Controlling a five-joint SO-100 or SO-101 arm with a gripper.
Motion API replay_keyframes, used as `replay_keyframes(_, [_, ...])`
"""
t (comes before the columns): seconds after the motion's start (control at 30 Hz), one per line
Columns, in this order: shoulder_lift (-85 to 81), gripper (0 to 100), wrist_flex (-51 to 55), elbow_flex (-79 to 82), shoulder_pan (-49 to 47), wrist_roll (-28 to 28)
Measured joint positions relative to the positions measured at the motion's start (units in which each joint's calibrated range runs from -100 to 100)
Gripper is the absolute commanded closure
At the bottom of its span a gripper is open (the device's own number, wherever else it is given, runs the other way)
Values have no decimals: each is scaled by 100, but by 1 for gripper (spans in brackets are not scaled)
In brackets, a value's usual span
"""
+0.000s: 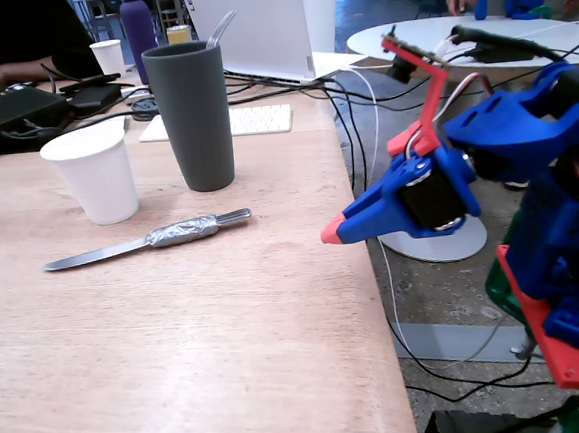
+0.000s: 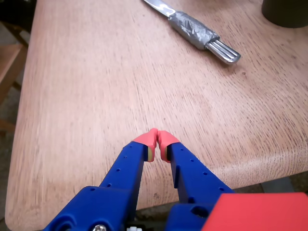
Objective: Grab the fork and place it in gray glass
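Fingers (image 2: 166, 140) pressed together, empty, our gripper (image 1: 331, 233) hung at the table's edge.

We saw the pale wooden table (image 1: 210, 353) carrying a gray glass (image 1: 193, 116), a white cup (image 1: 93, 172) beside it, and a foil-wrapped knife (image 1: 146, 240) lying flat in front of both, well apart from the gripper. We could not find the fork in either view. Cables, a keyboard and a round white table filled the busy room behind.
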Motion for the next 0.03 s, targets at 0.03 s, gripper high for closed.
replay_keyframes(0.03, [0, 100, 0, 0, 0, 0])
